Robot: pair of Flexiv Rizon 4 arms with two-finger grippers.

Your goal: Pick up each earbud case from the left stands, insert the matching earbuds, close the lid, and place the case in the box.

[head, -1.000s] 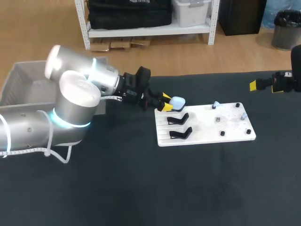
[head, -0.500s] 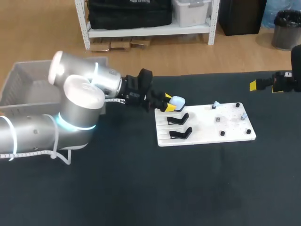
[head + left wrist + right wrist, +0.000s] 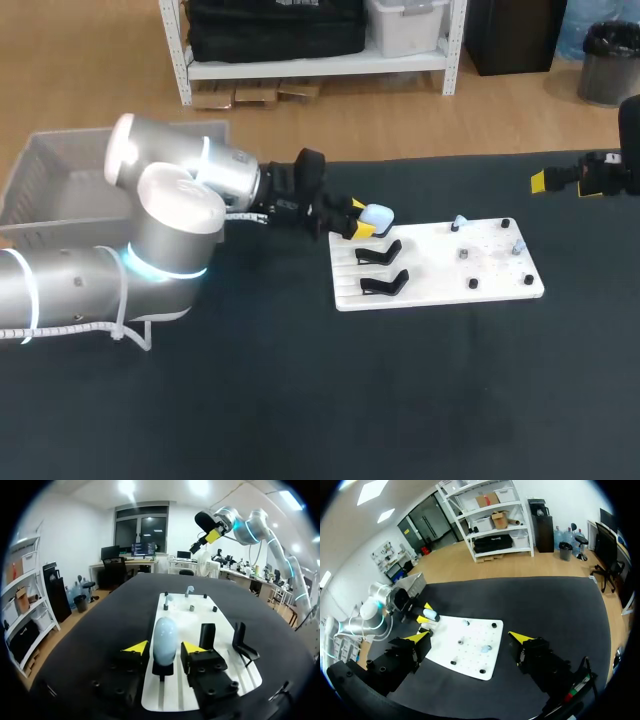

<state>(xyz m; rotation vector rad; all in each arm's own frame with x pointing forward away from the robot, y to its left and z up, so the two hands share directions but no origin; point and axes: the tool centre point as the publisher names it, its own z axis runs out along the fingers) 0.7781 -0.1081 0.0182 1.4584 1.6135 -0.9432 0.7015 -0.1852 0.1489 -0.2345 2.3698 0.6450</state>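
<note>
A pale blue earbud case [image 3: 377, 216] stands upright on the farthest black stand of the white board [image 3: 440, 270]. My left gripper [image 3: 356, 221] is at the case, coming in from the left. In the left wrist view the case [image 3: 164, 639] stands between the yellow fingertips [image 3: 136, 647] with a thin gap on each side, so the gripper [image 3: 165, 647] is open around it. Two nearer stands [image 3: 380, 254] [image 3: 385, 284] are empty. Small pale earbuds [image 3: 459, 222] [image 3: 519, 243] sit on the board's right part. My right gripper [image 3: 546, 182] hangs wide open [image 3: 470, 637] off to the far right, holding nothing.
A grey basket [image 3: 50, 180] sits at the table's far left, behind my left arm. Small black pegs [image 3: 472, 284] dot the board. The dark tabletop in front of the board is bare.
My left arm's elbow has shifted a little toward the right while its gripper stayed at the case. The right arm has not moved.
</note>
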